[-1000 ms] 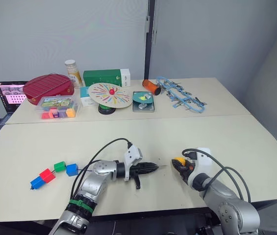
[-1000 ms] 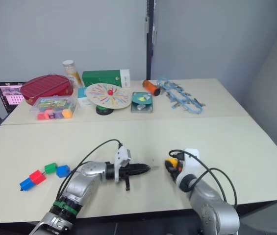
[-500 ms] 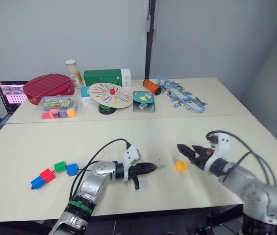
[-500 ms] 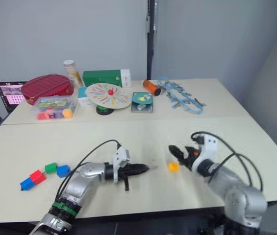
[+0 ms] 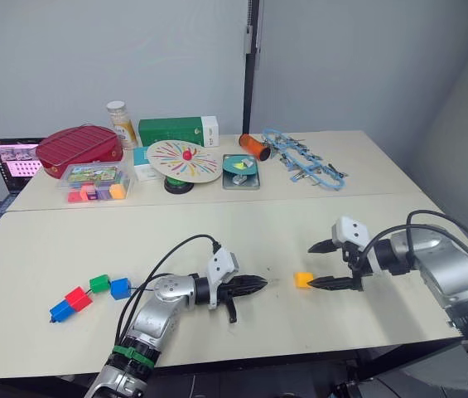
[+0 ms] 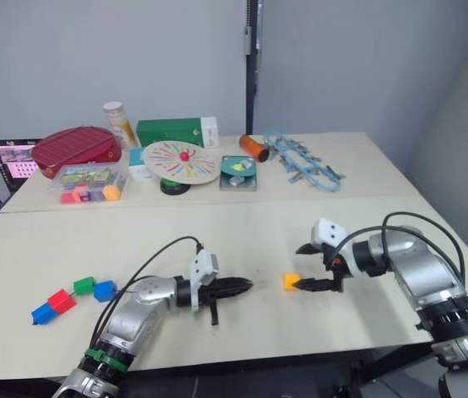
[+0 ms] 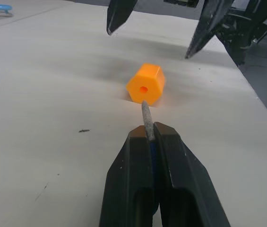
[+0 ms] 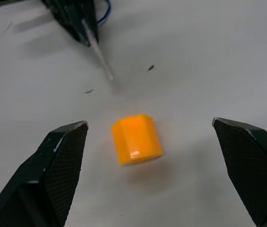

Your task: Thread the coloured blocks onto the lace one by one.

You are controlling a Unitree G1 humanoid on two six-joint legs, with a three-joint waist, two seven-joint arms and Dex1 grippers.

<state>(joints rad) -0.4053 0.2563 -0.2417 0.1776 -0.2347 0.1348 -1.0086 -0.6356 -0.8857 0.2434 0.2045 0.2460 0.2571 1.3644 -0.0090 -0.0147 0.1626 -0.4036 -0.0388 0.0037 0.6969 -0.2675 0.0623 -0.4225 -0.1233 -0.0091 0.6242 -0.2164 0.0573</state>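
One orange block (image 7: 145, 89), round through-hole, lying free

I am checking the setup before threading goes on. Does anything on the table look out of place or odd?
Only one thing: the orange block lies loose on the table, between the open right gripper and the lace tip pinched in the left gripper. The other four blocks sit together, already on the lace.

We see the orange-yellow block (image 8: 136, 138) as smooth, slightly glossy plastic catching a small highlight. The lace tip (image 7: 147, 120) looks pale, stiff and rough-grained. The table (image 7: 53, 118) is a matt cream surface with faint scuffs. The right gripper's fingers (image 8: 62, 161) show a finely textured, matt black face.
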